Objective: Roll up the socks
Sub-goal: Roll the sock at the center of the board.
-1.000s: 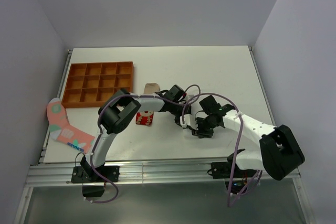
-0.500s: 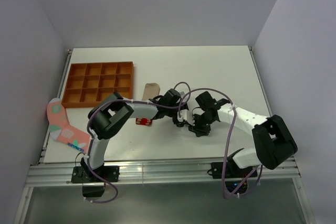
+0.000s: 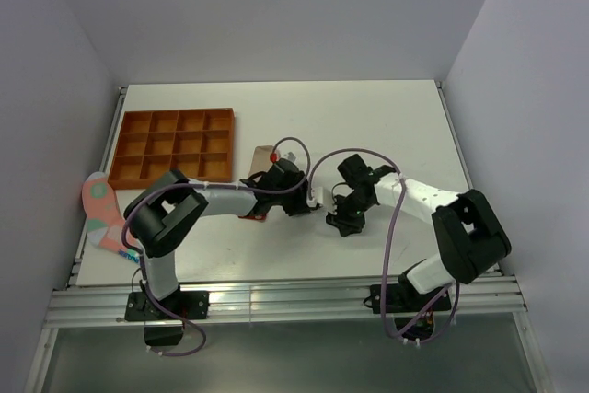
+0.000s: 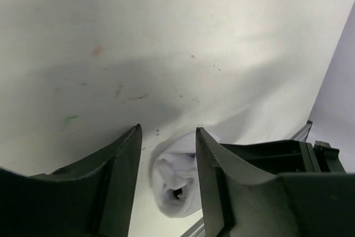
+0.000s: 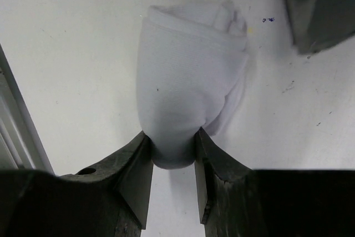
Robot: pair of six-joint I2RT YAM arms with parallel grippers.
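Observation:
A rolled white sock (image 5: 188, 76) lies on the white table between my two grippers. My right gripper (image 5: 172, 137) is shut on its near end. In the top view the right gripper (image 3: 339, 216) sits at mid-table. My left gripper (image 4: 168, 131) is open, and the roll's open end (image 4: 175, 184) shows beyond the gap, apart from the fingers. In the top view the left gripper (image 3: 308, 202) points right. The red spotted sock (image 3: 250, 215) is mostly hidden under the left forearm. The beige sock (image 3: 265, 151) lies just behind it.
An orange compartment tray (image 3: 170, 156) stands at the back left. A salmon patterned sock (image 3: 103, 218) hangs over the table's left edge. The left gripper's black finger (image 4: 266, 154) fills the lower right of the left wrist view.
My left gripper has drawn back to the left, off the white sock, and its forearm now covers the red sock. My right gripper has shifted slightly left with the roll.

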